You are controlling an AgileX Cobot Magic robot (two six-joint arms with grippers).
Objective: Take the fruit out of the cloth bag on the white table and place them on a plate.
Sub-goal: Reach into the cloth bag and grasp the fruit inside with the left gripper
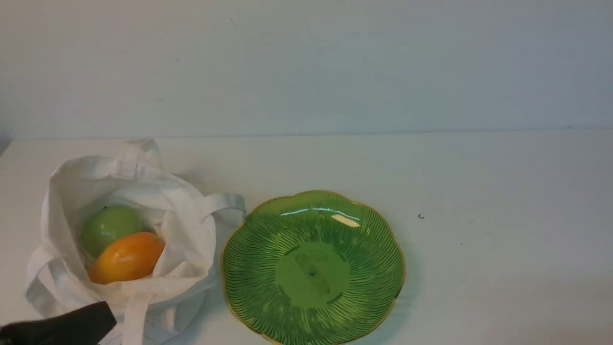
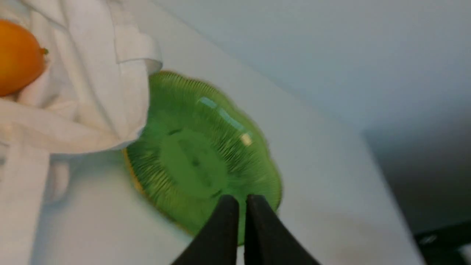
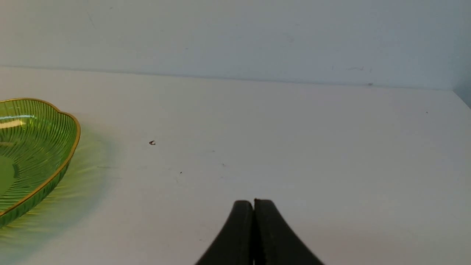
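Note:
The white cloth bag point(image 1: 182, 225) lies open at the table's left. Inside it are the orange-yellow mango point(image 1: 127, 258) and, behind it, the round green apple point(image 1: 110, 227). The green ribbed plate point(image 1: 268, 287) with a gold rim stands just right of the bag and holds nothing. My left gripper point(image 1: 103, 316) is at the near left corner, below the bag; in the left wrist view point(image 2: 243, 200) its fingers are nearly together with only a thin slit and hold nothing. The mango point(image 2: 18, 55), bag point(image 2: 92, 92) and plate point(image 2: 176, 110) show there too. My right gripper point(image 3: 253, 203) is shut and empty over bare table.
The white table point(image 1: 479, 239) stretches right of the plate with a few tiny dark specks point(image 1: 421, 216). A pale wall stands along the table's far edge. The plate's rim point(image 3: 71, 121) shows in the right wrist view. The table's right edge shows in the left wrist view.

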